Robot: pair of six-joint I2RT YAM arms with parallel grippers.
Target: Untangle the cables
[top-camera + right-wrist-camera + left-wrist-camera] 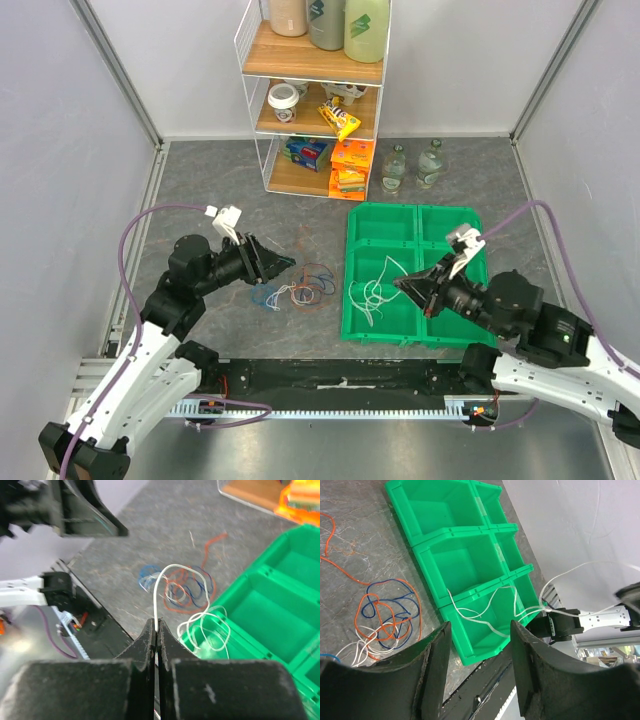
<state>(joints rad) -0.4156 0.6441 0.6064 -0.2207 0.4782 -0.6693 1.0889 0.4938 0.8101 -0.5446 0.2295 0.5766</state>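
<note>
the right gripper (156,630) is clenched on a white cable (156,587), pinched right at its fingertips. from there the wire arcs up just ahead and falls into loose loops in the compartment of the green tray (280,615) nearest the tips. farther ahead, on the table (150,530), lies the tangle of red and blue cables (187,587), with some white mixed in. the left gripper (481,627) stands released, nothing between its fingers (437,655). the tangle lies just below its jaws, and the tray is straight ahead.
</note>
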